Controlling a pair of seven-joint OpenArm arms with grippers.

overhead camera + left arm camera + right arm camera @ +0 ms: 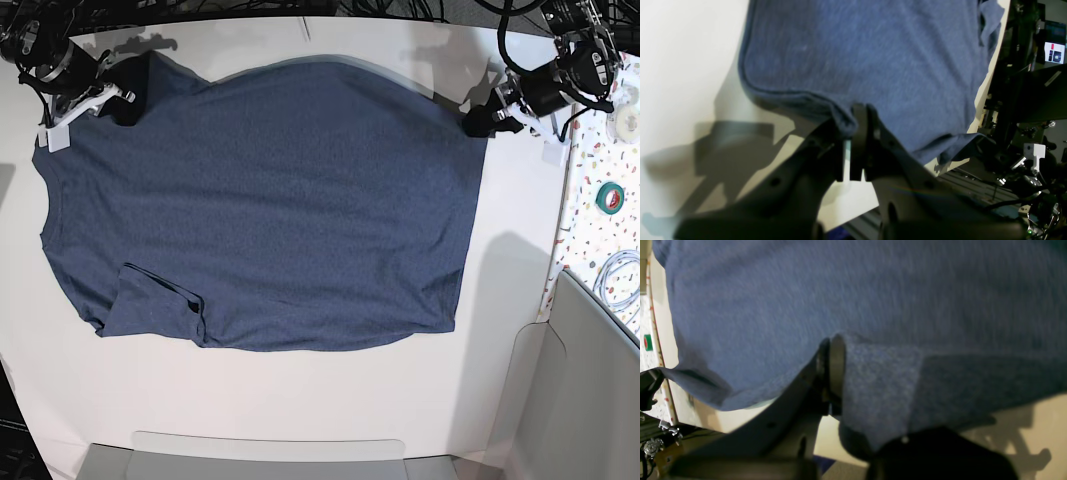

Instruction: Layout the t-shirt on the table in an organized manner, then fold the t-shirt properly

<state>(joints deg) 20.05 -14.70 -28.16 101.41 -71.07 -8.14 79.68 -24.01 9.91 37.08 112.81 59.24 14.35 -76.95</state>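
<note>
The dark blue t-shirt (270, 200) lies spread on the off-white table (300, 400), plain side up, with no lettering showing. One sleeve (160, 305) is folded over onto the body near the front left. My left gripper (478, 122) is at the shirt's far right corner, and in the left wrist view the left gripper (853, 133) is shut on the hem of the t-shirt (857, 50), lifting it well above the table. My right gripper (122, 103) is at the far left corner. The right wrist view shows the right gripper (828, 353) shut on a fold of the t-shirt (806, 290).
A narrow speckled surface (590, 230) borders the table on the right, carrying a green tape roll (610, 196) and a white cable (620, 280). Grey panels stand at the front edge (270, 455) and the front right (590, 400). Cables and equipment crowd the far edge.
</note>
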